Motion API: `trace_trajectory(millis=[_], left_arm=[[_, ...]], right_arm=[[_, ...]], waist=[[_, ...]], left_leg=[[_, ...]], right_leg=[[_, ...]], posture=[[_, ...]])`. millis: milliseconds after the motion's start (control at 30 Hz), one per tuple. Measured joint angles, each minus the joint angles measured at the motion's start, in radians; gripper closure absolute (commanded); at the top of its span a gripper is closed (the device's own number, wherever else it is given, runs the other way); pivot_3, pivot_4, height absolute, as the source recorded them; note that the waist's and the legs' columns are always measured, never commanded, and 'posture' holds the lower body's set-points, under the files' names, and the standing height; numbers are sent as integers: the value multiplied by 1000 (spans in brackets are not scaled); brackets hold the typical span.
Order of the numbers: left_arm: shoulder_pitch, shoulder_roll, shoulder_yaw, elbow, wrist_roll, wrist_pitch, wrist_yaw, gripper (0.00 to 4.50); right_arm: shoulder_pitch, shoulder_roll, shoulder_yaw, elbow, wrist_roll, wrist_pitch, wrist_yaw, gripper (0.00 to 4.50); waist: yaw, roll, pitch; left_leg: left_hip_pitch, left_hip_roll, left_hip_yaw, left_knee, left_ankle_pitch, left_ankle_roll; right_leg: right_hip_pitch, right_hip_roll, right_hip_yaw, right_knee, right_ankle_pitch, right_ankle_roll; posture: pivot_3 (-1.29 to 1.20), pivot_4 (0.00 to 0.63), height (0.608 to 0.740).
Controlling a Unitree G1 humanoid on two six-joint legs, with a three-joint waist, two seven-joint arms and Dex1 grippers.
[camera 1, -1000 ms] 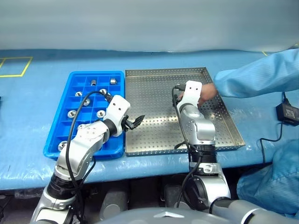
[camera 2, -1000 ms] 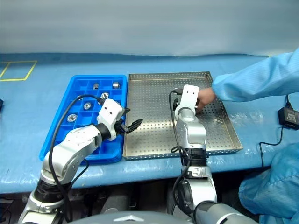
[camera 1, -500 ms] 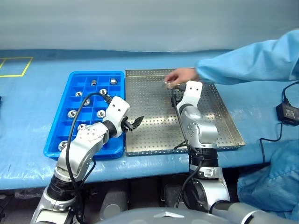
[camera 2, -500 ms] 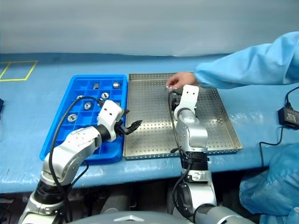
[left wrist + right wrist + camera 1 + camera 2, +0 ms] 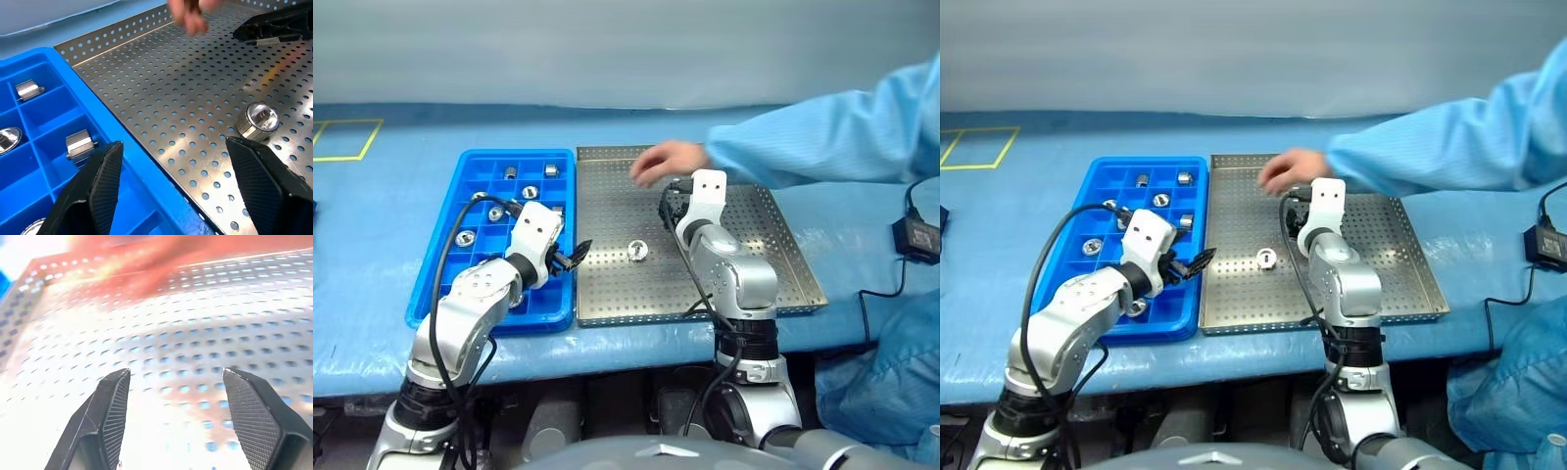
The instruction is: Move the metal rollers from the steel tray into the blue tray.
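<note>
One metal roller (image 5: 637, 251) lies alone on the perforated floor of the steel tray (image 5: 783, 257), toward its left half, while the other metal rollers (image 5: 465, 238) already sit in compartments of the blue tray (image 5: 423, 297) just beside it at nine o'clock. So the job looks mostly done, and the step in hand is fetching this lone piece.

The left gripper (image 5: 569, 258) hovers over the seam between the two trays, its fingers spread and holding nothing; the roller lies at about three o'clock from it, near but not touching. In its wrist view the roller (image 5: 258, 120) sits past the right-hand finger (image 5: 259, 181), outside the gap. The right gripper (image 5: 172, 396) hangs over bare tray floor with its fingers likewise parted and empty, the roller at roughly eight o'clock from its white wrist (image 5: 707, 190).

A person's hand (image 5: 664, 161) in a light blue sleeve (image 5: 822, 132) reaches over the tray's far edge, at twelve o'clock from the roller.

To my eye the next move needs one gripper to shift across until the roller lies between its fingers, then lower and close, minding that hand.
</note>
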Motion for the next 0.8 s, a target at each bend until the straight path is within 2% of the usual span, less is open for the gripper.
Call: trace_trajectory(millis=[300,800], left_arm=[[12,2,22,-19,-1,17,3,843],[26,1,21,-31,1,24,23,843]], right_arm=[[74,-45,99,-130,43,165,92,1340],[129,-42,135,-172,73,255,112,1340]], waist=[[10,0,0],[16,0,0]], left_leg=[[0,0,0,0,0,0],[0,0,0,0,0,0]], right_leg=[[0,0,0,0,0,0],[0,0,0,0,-2,3]], posture=[[22,150,740],[20,150,740]])
